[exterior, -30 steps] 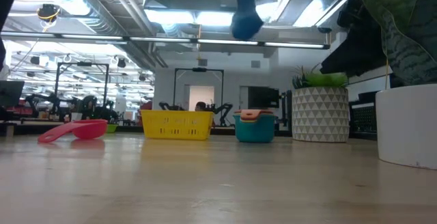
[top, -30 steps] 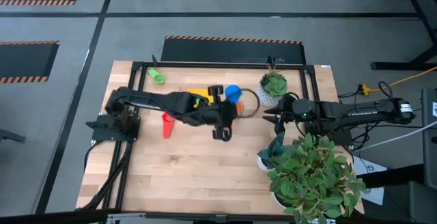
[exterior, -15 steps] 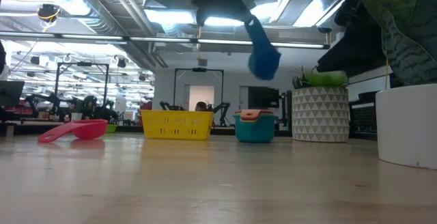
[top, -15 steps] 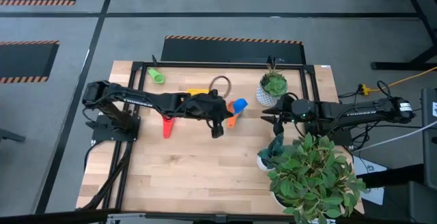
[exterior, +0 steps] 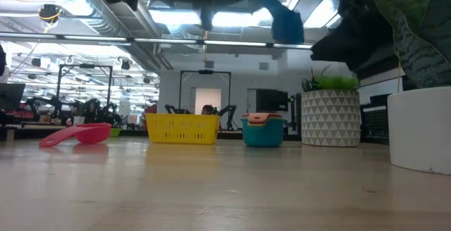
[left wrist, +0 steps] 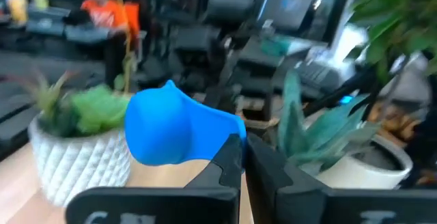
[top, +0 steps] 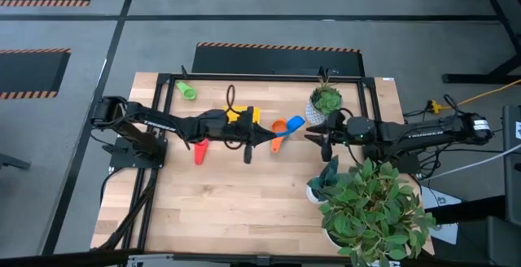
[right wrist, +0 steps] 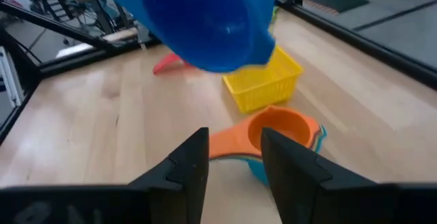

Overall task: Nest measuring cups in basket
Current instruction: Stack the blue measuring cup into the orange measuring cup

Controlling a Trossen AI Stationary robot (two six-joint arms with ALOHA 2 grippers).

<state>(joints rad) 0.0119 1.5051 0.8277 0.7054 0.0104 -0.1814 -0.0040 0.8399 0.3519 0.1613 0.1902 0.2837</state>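
Observation:
A blue measuring cup (top: 294, 123) hangs in the air between my two grippers. My left gripper (left wrist: 242, 157) reaches level from the table's left and is shut on it. Beneath it, an orange cup (top: 278, 126) tops a nested stack (exterior: 263, 130) standing on the table. The yellow basket (top: 242, 115) sits just left of the stack. A red cup (top: 199, 149) lies on the wood farther left, and a green cup (top: 187, 90) lies at the far left. My right gripper (right wrist: 232, 161) stands open just right of the blue cup and below it, with nothing between its fingers. My left gripper pinches the blue cup's flat handle (left wrist: 231, 136) between its two fingertips (left wrist: 229, 162). The fingers come level from the table's left and lie along the handle. The bowl (left wrist: 171, 128) sticks out beyond the fingers, lifted clear of the table and the stack.
A white patterned plant pot (top: 326, 104) stands at the far right, close to the blue cup. A large leafy plant (top: 370, 210) and a smaller white pot (top: 316, 190) fill the near right corner. Bare wood (top: 236, 202) spreads across the near half.
My left gripper has come down and tipped up from pointing down to level, staying shut on the blue cup. The cup has gone from over the stack toward my right gripper, which has edged a little toward it.

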